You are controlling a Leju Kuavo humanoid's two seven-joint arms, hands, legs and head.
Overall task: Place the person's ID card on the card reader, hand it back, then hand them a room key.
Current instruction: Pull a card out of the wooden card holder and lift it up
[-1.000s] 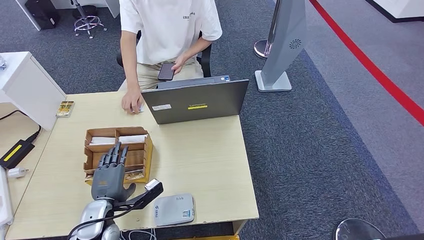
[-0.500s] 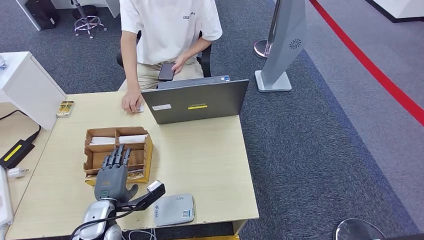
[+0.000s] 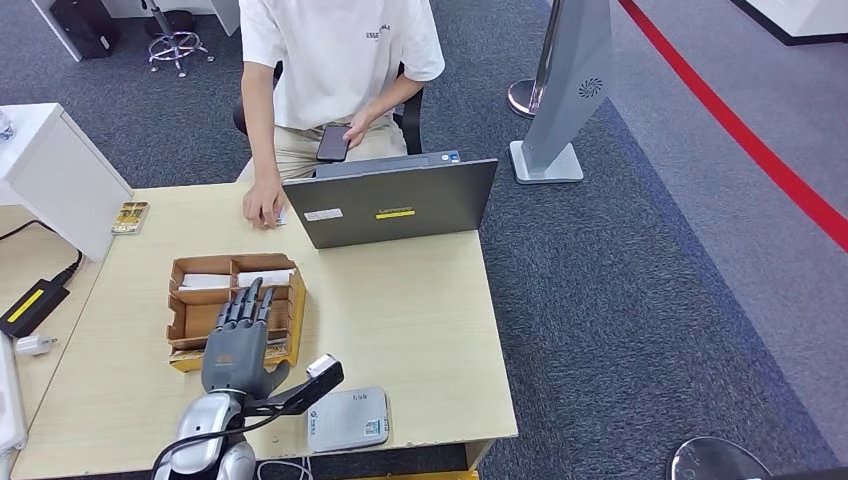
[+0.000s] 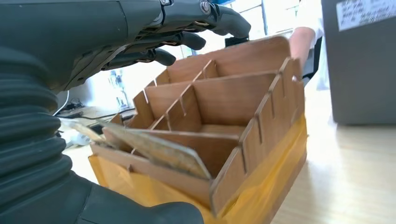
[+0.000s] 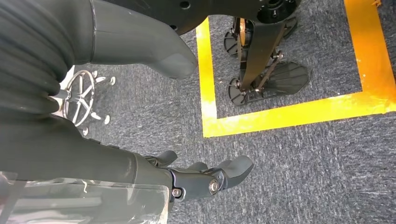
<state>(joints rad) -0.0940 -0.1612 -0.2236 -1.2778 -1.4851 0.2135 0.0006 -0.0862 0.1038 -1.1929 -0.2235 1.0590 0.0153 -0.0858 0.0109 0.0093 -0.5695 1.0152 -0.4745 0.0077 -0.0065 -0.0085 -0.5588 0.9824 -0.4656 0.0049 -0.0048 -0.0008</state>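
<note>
The left hand [image 3: 238,345] hovers over the cardboard organizer [image 3: 285,318] on the tabletop [image 3: 400,300], fingers [image 4: 187,39] stretched out and slightly apart, holding nothing. A room key card [image 4: 154,148] leans in the nearest compartment. I judge the key step is in hand; next, the fingers must lower and pinch that card. The right hand [image 5: 205,179] hangs empty, fingers loosely apart.

Even, bright indoor light is falling on the desk [image 3: 420,310] from above, casting only soft shadows, and the head view is staying sharp throughout. In the left wrist view the background behind the wooden organizer [image 4: 224,121] is blowing out to white glare, and the left hand [image 4: 140,32] is showing dark against it.
</note>
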